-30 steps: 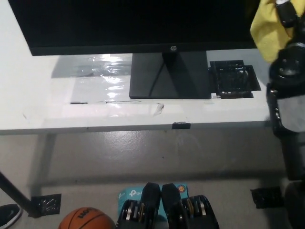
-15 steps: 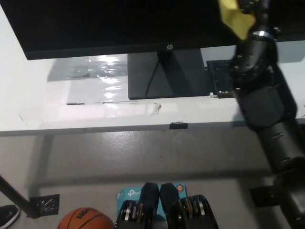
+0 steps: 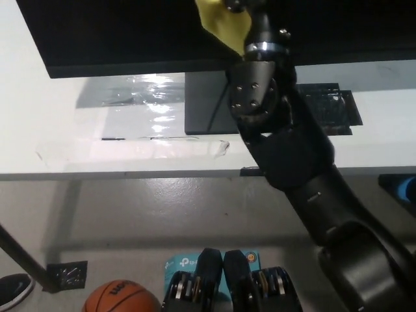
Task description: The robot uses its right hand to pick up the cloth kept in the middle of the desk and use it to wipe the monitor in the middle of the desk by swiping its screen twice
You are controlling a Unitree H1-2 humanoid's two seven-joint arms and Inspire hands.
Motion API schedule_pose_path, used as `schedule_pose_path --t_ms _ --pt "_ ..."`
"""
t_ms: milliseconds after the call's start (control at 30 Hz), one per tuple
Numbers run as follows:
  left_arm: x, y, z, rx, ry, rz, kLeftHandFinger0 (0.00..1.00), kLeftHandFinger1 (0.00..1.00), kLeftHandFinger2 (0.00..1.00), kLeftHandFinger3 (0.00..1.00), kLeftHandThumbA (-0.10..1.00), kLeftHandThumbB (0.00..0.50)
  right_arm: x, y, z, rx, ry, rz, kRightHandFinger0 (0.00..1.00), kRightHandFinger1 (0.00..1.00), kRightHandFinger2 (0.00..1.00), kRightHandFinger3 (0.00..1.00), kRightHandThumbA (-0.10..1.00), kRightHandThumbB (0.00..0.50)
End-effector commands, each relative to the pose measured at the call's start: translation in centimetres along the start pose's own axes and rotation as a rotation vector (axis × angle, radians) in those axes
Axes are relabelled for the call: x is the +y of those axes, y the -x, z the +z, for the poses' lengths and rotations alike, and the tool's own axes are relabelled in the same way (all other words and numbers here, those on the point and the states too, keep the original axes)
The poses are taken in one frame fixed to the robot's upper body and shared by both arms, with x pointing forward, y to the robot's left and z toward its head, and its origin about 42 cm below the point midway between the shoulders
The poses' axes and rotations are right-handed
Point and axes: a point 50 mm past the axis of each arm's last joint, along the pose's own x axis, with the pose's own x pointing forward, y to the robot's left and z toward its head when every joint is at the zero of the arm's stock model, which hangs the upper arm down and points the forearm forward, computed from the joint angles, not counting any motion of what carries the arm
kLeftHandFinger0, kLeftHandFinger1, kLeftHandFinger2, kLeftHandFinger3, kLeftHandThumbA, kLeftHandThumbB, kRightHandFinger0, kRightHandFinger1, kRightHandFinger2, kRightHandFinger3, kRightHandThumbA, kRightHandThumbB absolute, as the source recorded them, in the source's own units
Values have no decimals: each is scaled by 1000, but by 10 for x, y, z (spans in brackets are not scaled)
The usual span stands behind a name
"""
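Note:
The black monitor [image 3: 117, 32] fills the top of the head view, standing on its dark base [image 3: 205, 104] on the white desk [image 3: 78, 149]. A yellow cloth [image 3: 221, 23] is pressed against the screen near the top middle, held by my black right hand [image 3: 244, 8], which is mostly cut off by the top edge. My black right arm [image 3: 286, 143] reaches up from the bottom right, crossing the desk edge and the base. My white left hand is not in view.
A black patterned mat [image 3: 331, 107] lies on the desk right of the base. Shiny plastic film [image 3: 140, 104] covers the desk left of it. On the floor are an orange basketball [image 3: 120, 300], a dark desk leg [image 3: 23, 260] and a shoe tip [image 3: 12, 289].
My right arm has swept leftward across the screen, carrying the yellow cloth from the upper right corner to the top middle. The camera has shifted slightly.

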Motion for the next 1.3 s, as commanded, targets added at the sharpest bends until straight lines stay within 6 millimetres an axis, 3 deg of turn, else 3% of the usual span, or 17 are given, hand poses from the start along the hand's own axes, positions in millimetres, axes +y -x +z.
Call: schedule_pose_path --t_ms 0,167,233,300,333,400,433,567,733,867,933,967,1000,1133,1167,1200,1267 --pt "4 2 3 -9 -28 1 727 579 0 5 533 500 -2 -25 45 -151 2 -47 0 0 44 453 -100 92" --pt "4 4 2 -7 -24 -2 732 585 0 0 545 500 -2 -29 29 -200 95 -30 0 0 141 389 -100 104" --pt "3 5 2 -8 -23 -6 749 593 0 0 534 500 -7 -34 17 -226 146 -34 0 0 149 366 -100 61" --pt "4 5 2 -10 8 3 747 596 0 0 490 500 -15 -42 7 -256 189 -43 0 0 152 249 -100 90" --pt "5 4 1 -12 2 4 736 588 0 0 495 500 -19 -45 2 -267 208 -43 0 0 160 169 -100 46" --pt "5 4 1 -16 -4 5 722 584 0 0 503 500 -24 -50 -5 -288 234 -51 0 0 195 47 -100 35" --pt "5 5 2 -11 -23 8 705 559 0 0 519 500 -38 -55 -19 -308 315 -52 0 0 226 264 -100 64" --pt "5 5 0 -14 -16 12 720 569 0 0 522 500 -58 -53 -41 -329 375 -38 0 0 177 437 -100 144" --pt "4 6 -5 -8 -15 6 721 570 0 0 529 500 -86 -40 -81 -337 483 -34 0 0 19 347 -100 238" --pt "4 7 -6 -2 -7 11 719 576 0 0 515 500 -103 -32 -101 -325 521 -21 0 0 20 336 -100 204" --pt "2 9 -7 1 4 10 720 576 0 0 501 500 -123 -25 -125 -313 551 -32 0 0 42 312 -100 175" --pt "1 10 -8 5 7 10 724 578 0 0 500 500 -130 -23 -131 -302 556 -29 0 0 41 349 -100 199" --pt "0 10 -10 9 15 11 725 578 0 0 498 500 -134 -23 -138 -283 557 -26 0 0 41 347 -100 179" --pt "-2 10 -15 24 12 11 740 581 0 0 508 500 -157 -19 -164 -197 602 -41 0 0 34 420 -100 250" --pt "-3 9 -16 28 16 12 731 569 0 0 499 500 -161 -19 -169 -190 601 -50 0 0 21 389 -100 271" --pt "-3 9 -17 17 5 16 671 533 0 1 521 500 -165 -19 -175 -162 591 -55 0 0 4 258 -100 232" --pt "-4 10 -17 8 -6 18 642 530 0 13 538 500 -167 -19 -179 -157 601 -60 0 0 37 206 -100 193"
